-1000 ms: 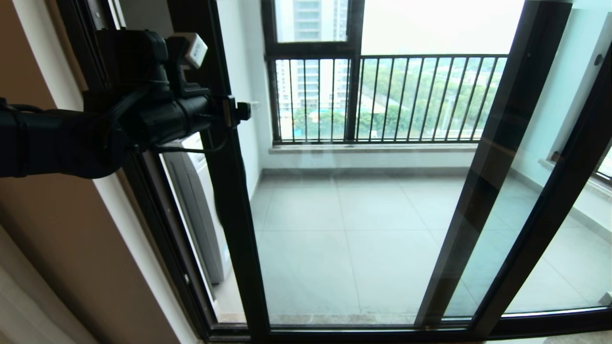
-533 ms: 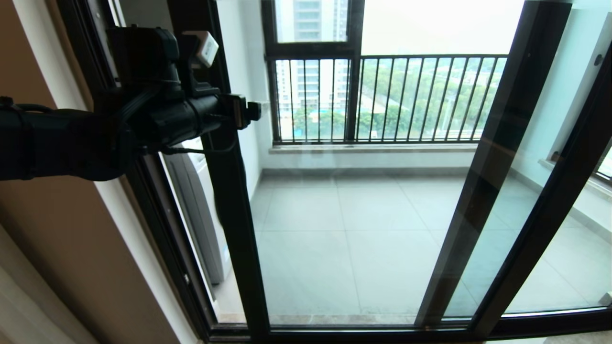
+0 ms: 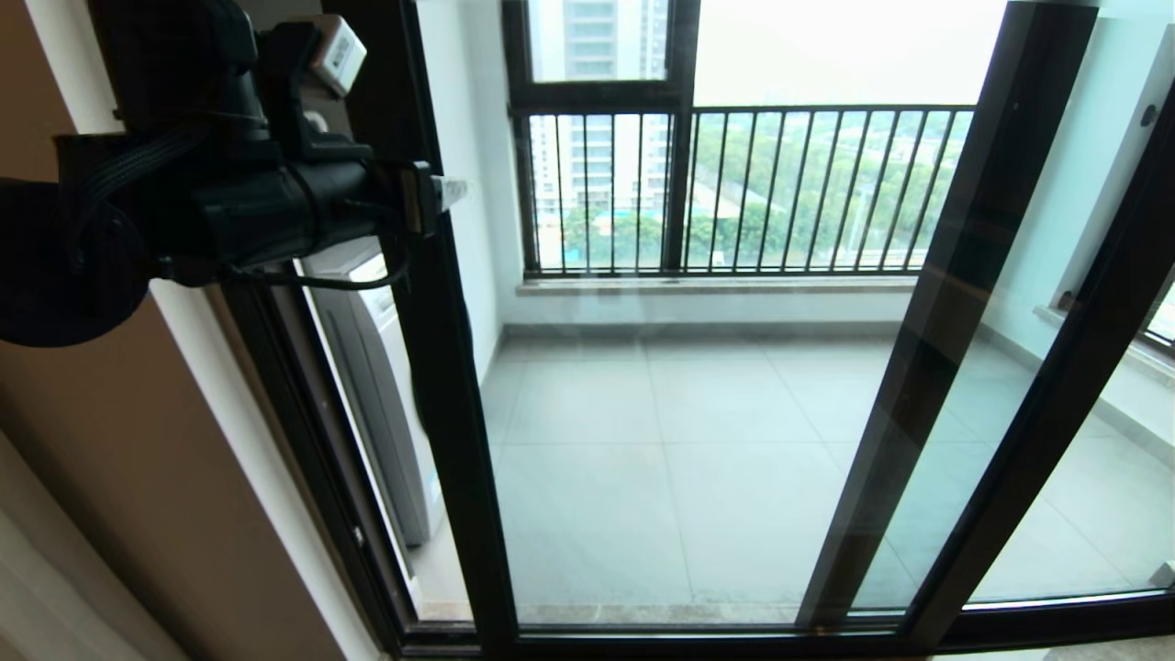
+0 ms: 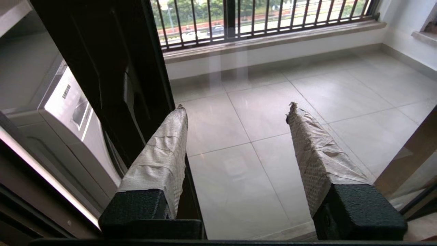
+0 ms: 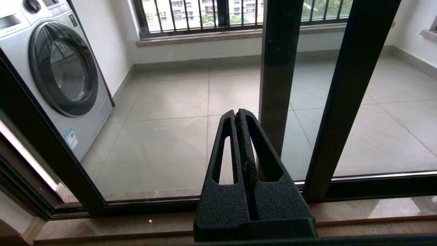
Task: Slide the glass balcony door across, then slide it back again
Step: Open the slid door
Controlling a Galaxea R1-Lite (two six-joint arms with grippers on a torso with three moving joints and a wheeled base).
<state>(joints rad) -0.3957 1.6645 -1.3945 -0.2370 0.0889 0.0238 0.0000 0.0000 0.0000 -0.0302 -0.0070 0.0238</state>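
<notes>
The glass balcony door fills the middle of the head view. Its black left upright runs from the top down to the floor track. My left gripper is high up at that upright, fingers open. In the left wrist view the left gripper has nothing between its paper-wrapped fingers. One finger lies right beside the dark upright and the other is over the glass. Whether they touch, I cannot tell. My right gripper is shut and empty, low in front of the door's bottom rail, outside the head view.
A grey washing machine stands on the balcony behind the gap left of the door. A second black-framed glass panel overlaps on the right. The barred window is at the far end. A beige wall is at my left.
My left arm first pushed a little right, then rose and drew back left along the upright. The door frame stands in the same place in all three head frames.
</notes>
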